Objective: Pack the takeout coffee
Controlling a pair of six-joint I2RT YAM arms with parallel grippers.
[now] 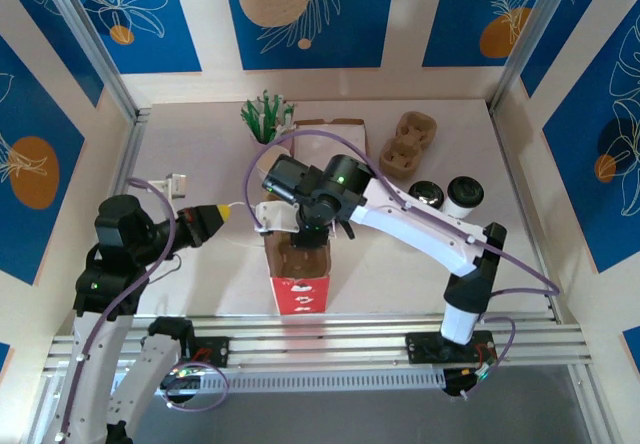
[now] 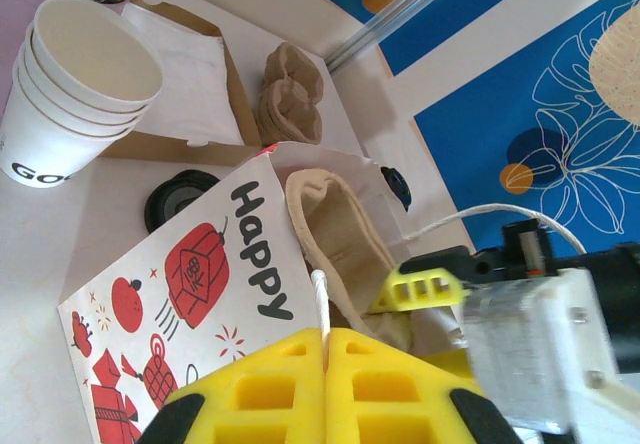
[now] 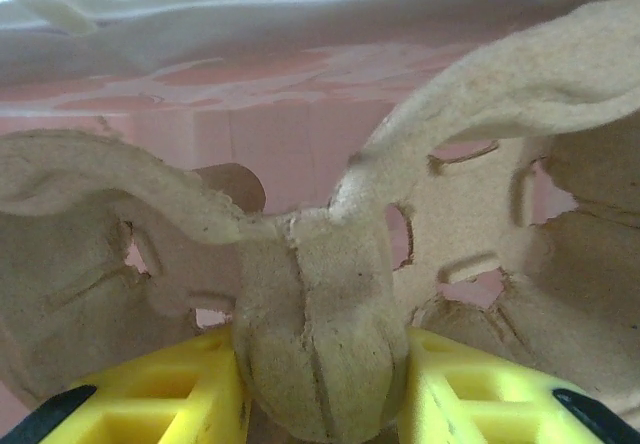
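Two takeout coffees (image 1: 427, 195) (image 1: 464, 196), white cups with black lids, stand on the table behind the right arm. Neither gripper touches them. The red-and-white paper bag (image 1: 299, 276) stands open at the front centre. My left gripper (image 1: 218, 214) is shut on the bag's white string handle (image 2: 321, 302). My right gripper (image 1: 300, 219) reaches into the bag's mouth. In the right wrist view it (image 3: 320, 389) is shut on the middle ridge of a brown cup carrier (image 3: 316, 304), with the bag's pink inside behind. A black lid (image 2: 176, 200) shows past the bag's edge.
More brown carriers (image 1: 410, 144) lie at the back right. An open cardboard box (image 1: 325, 126) and green stirrers (image 1: 265, 119) stand at the back centre. Stacked lidless white cups (image 2: 70, 94) stand beside the box. Metal frame posts line both sides.
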